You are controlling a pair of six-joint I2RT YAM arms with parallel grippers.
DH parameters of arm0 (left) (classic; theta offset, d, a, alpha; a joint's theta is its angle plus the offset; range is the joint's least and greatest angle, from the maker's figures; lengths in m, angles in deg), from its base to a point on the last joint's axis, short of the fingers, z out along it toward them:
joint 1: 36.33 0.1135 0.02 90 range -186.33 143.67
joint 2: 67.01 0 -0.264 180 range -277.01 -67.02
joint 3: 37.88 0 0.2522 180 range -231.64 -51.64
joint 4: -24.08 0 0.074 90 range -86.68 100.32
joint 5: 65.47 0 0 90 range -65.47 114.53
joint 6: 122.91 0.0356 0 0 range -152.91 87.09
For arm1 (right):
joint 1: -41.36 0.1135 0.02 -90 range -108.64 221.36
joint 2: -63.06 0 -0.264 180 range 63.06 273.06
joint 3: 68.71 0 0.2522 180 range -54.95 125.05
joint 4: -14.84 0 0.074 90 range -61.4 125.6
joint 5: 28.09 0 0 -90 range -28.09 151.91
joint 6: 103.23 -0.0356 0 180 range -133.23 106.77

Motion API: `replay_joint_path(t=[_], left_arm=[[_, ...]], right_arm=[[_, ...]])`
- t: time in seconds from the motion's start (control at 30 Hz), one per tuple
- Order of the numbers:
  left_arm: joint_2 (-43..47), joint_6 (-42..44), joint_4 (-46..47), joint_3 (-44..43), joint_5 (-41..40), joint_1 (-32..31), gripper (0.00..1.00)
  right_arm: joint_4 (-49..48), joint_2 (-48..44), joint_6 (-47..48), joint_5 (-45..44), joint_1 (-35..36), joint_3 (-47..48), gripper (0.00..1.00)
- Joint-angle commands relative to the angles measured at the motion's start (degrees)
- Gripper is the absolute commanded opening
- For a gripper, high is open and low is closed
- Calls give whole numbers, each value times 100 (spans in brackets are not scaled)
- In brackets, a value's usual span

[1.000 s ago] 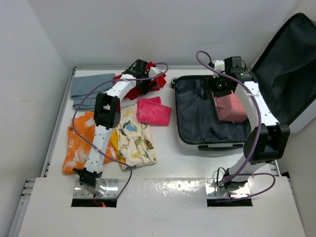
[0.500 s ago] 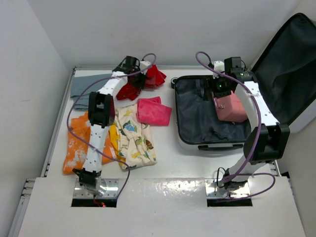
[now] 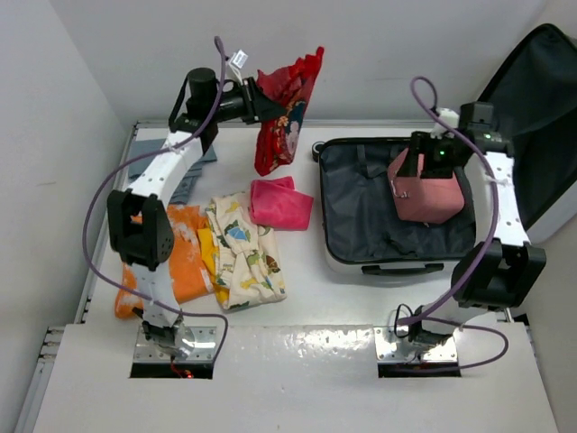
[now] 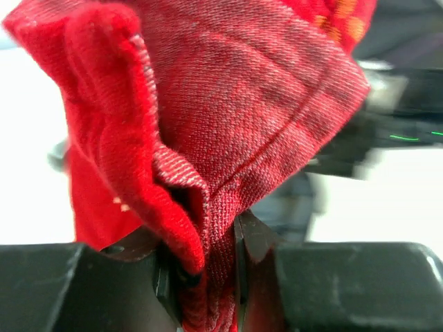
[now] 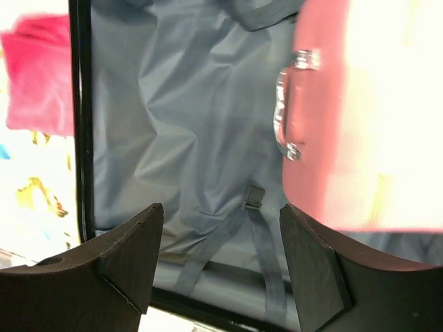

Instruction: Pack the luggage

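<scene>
Luggage (image 3: 347,212) open, left hand (image 3: 256,96) raised (clutching cloth (image 3: 281,122))

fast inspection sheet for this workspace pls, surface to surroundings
surface: white table, clothes on its left half
job's things: luggage open, lid raised at right, pink box inside; red garment lifted clear of the table
clutter: pink cloth, cream patterned cloth, orange cloth lying flat
grippers: left gripper shut on the red garment; right gripper open over the luggage lining, beside the pink box
cables: purple cable looping along each arm, no snag seen
surroundings: white walls on three sides
</scene>
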Motion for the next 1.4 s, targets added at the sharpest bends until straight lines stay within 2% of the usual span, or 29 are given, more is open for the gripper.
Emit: replay_joint_path(t=[0.0, 0.2, 0.3, 0.47, 0.5, 0.57, 0.63, 0.7, 0.73, 0.77, 0.93, 1.07, 1.2, 1.37], left_arm=[[562, -2406, 2670, 702, 705, -408, 0], [773, -2800, 2715, 816, 573, -1217, 0], [711, -3046, 2425, 816, 57, -1543, 0], [563, -3214, 915, 641, -876, -1930, 0], [562, -3153, 529, 536, -1356, -1982, 0], [562, -3013, -219, 280, -1772, -2149, 0], [448, -2951, -1086, -113, -2632, -2281, 0], [387, -2723, -1503, -361, -3238, -2509, 0], [325, -2652, -1783, -545, -3973, -2615, 0], [177, -2539, -2134, -851, -4206, -2712, 0], [-263, -2091, -2568, -1311, -5348, -3309, 0], [-711, -2010, -2937, -1311, -6052, -3582, 0], [-1256, -1896, -3139, -1197, -6545, -3784, 0], [-1907, -1721, -3052, -1592, -6994, -4004, 0]], right_arm=[[269, -311, -290, 653, -379, 237, 68], [497, -496, 7, 873, -1117, 87, 68], [611, -513, 131, 988, -1364, 70, 68], [629, -628, 237, 1085, -1601, -44, 68], [638, -637, 228, 1093, -1654, -44, 68], [673, -689, 456, 1085, -1680, -114, 68], [708, -742, 544, 1093, -1742, -211, 68], [708, -865, 588, 1093, -1786, -342, 68], [726, -891, 632, 1085, -1812, -369, 68], [735, -926, 659, 1093, -1821, -404, 68], [744, -1032, 825, 1093, -1935, -624, 68], [778, -1041, 922, 1102, -2058, -660, 68], [840, -1050, 1072, 1111, -2164, -695, 68], [954, -1137, 1256, 1181, -2348, -818, 68]])
